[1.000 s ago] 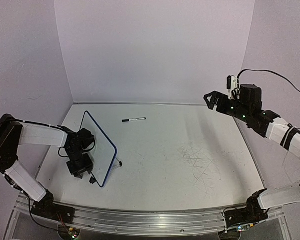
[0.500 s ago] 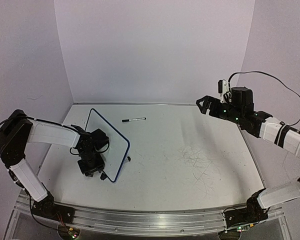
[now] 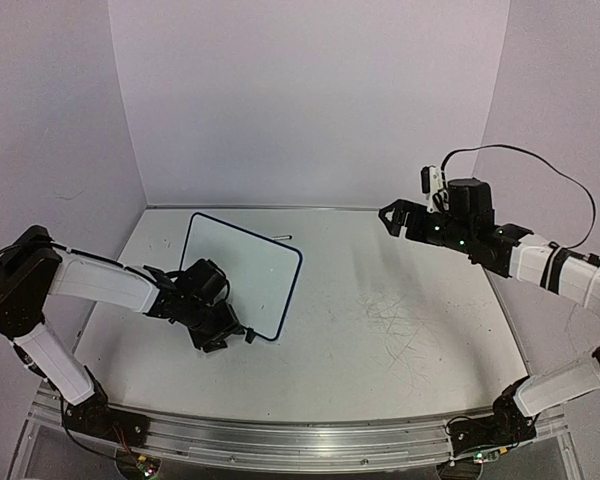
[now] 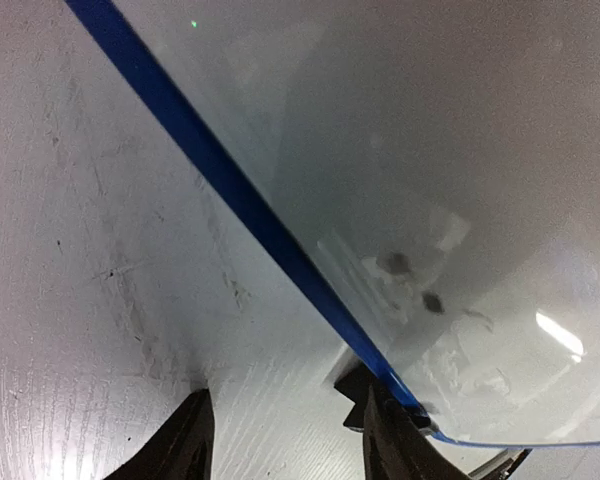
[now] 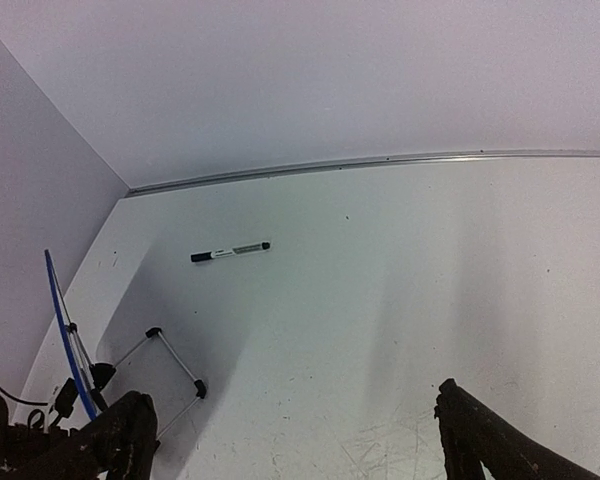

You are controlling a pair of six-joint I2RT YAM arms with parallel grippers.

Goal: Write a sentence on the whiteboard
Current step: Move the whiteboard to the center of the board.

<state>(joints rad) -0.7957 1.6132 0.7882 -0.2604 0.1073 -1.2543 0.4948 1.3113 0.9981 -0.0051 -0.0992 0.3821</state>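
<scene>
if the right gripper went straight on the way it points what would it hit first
Most likely the white tabletop itself, short of the black-and-white marker pen: the right gripper, jaws open, angles down at it. Depth is unclear, but nothing shows in between.

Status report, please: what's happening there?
Left gripper open at lower corner of whiteboard. Right gripper open, up high. No writing visible. Marker lies behind board, untouched.

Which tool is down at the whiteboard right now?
The left tool, low at the near edge of the whiteboard. The right tool hangs open in the air, far to the right.
</scene>
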